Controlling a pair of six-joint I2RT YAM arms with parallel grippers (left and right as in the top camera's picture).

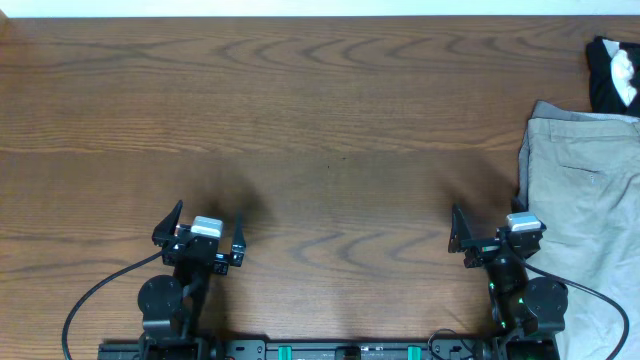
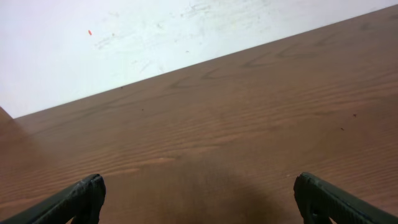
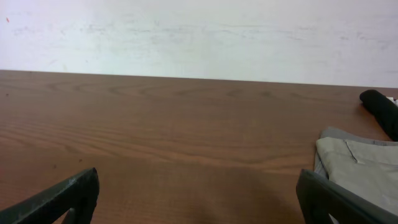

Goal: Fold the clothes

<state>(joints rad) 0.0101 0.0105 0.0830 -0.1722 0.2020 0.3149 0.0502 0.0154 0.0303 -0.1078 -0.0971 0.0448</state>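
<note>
Running near-to-far, waistband at the far end, the shorts (image 1: 590, 190) lie rightward; left gripper (image 1: 208, 216) and right gripper (image 1: 497, 226) gape empty.

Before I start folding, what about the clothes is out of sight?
Overhead: the khaki shorts run off the right edge; their full outline is unseen.
Overhead: the black-and-white garment is cropped by the same edge.
Right wrist: only a corner of the shorts shows, cut by the right edge.
Left wrist: no clothes in view.
</note>
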